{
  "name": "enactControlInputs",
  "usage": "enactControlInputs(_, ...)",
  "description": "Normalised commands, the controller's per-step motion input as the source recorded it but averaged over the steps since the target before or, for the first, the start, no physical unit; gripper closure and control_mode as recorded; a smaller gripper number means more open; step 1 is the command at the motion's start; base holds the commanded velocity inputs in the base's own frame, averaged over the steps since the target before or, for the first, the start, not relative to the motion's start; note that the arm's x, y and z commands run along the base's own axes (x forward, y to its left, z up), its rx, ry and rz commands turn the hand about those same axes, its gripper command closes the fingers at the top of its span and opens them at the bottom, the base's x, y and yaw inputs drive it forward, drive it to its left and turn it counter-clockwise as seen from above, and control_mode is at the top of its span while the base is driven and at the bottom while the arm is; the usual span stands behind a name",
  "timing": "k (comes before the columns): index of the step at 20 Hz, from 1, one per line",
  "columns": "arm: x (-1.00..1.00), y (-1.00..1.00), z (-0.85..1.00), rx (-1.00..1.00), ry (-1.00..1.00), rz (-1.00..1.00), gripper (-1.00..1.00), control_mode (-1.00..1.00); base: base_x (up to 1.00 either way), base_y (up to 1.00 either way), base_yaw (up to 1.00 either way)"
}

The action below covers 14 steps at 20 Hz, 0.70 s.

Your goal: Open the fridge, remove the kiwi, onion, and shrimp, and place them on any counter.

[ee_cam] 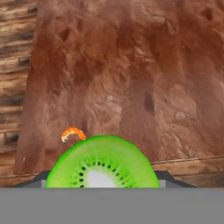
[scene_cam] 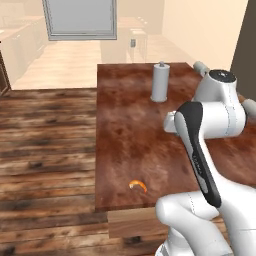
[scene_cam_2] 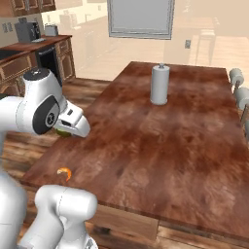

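1. The jaws (ee_cam: 103, 183) grip the kiwi (ee_cam: 103, 164), a lime-green cut fruit with a pale core and a ring of dark seeds, seen in the hand view between the two dark finger tips.
2. From the right base view, a sliver of green shows just beneath the white hand, which hangs above the table (scene_cam_2: 160, 141) near its left edge.
3. Below and beyond the held fruit, the shrimp (ee_cam: 72, 133), a small orange crescent, lies on the dark reddish-brown top near the corner closest to the robot; it also shows in the left base view (scene_cam: 138, 186) and in the right base view (scene_cam_2: 64, 173).
4. Farther along the table, well apart from the shrimp, a grey upright cylinder with a small knob on top (scene_cam: 160, 82) stands on the wood.
5. Plank flooring (scene_cam: 45, 145) runs beside the table; a large grey-framed panel (scene_cam_2: 140, 18) hangs on the far wall.
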Motion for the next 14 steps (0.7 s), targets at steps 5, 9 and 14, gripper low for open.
enactControlInputs(5,0.49,0.0,-0.43,0.03,0.06,0.0,1.0,-1.0,0.0,0.0,0.0)
enactControlInputs(9,0.48,0.0,-0.44,0.02,0.06,0.0,1.0,-1.0,0.0,0.0,0.0)
enactControlInputs(14,0.48,0.0,-0.55,0.01,0.1,0.0,1.0,-1.0,0.0,0.0,0.0)
